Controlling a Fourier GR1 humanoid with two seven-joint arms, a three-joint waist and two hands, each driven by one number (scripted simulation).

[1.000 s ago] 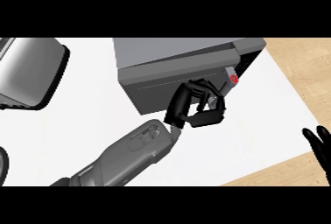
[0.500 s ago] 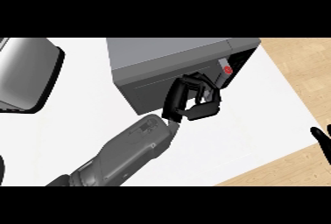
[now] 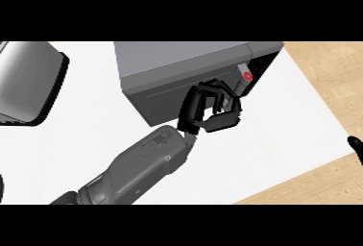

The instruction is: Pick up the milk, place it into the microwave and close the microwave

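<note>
Against the microwave's front, beside its red button, our left hand curls its fingers on nothing. Right of it we see open table up to the edge. Beyond shows our right hand, whose state we cannot tell. We cannot see the milk.

Left forearm, 7 o'clock: grey, bulky rounded shell, faint panel seams, darker at the wrist. Left hand: black, slim segmented fingers and thumb. Right hand: black sliver, 4 o'clock edge.
</note>
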